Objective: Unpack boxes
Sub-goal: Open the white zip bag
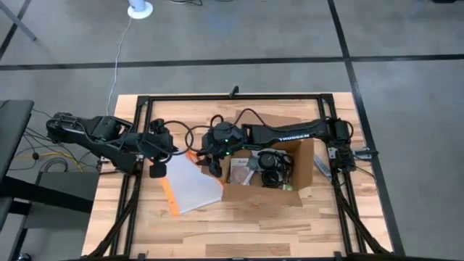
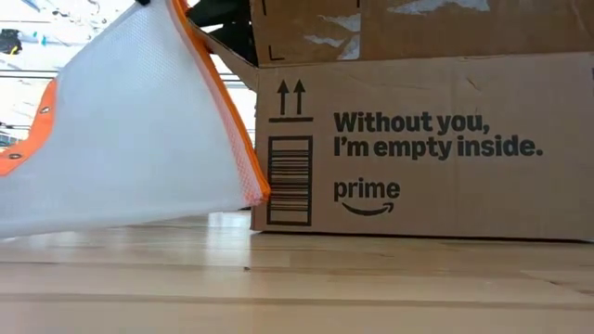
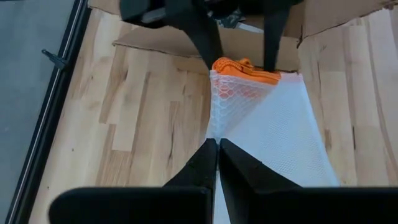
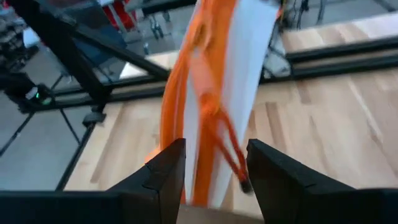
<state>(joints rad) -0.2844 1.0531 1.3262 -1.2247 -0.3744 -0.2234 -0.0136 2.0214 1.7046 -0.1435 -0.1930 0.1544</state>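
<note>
The brown cardboard box [image 1: 301, 192] [image 2: 418, 139] stands open on the table's right half, flaps up, with dark items [image 1: 272, 168] inside. Left of it is a clear mesh pouch [image 1: 190, 185] [image 2: 139, 139] with orange edges. It slopes up toward the box, and its low side hangs above the table. My left gripper [image 1: 156, 172] [image 3: 217, 155] is shut on the pouch's left part. My right gripper [image 1: 212, 165] [image 4: 214, 174] reaches past the box's left wall and has the pouch's orange end between its fingers. My left gripper pinches the white mesh [image 3: 214, 134] of the pouch between its two fingers, pointing steeply down from the table's left. The mesh runs on from the fingers toward the box, raised off the table there. My right gripper has the bunched orange end [image 3: 245, 68] [image 4: 205, 124] between its two fingers [image 3: 208, 43], which stand wide apart on either side of it. The fingers come from the table's right. That end is the pouch's highest part, and the rest is held up off the table.
A black frame [image 1: 145, 101] runs round the wooden table top. Bare wood lies along the near edge [image 1: 239, 232]. The box's far flap [image 1: 272, 119] lies open under the right arm. A white base with a cable [image 1: 139, 9] stands on the floor beyond.
</note>
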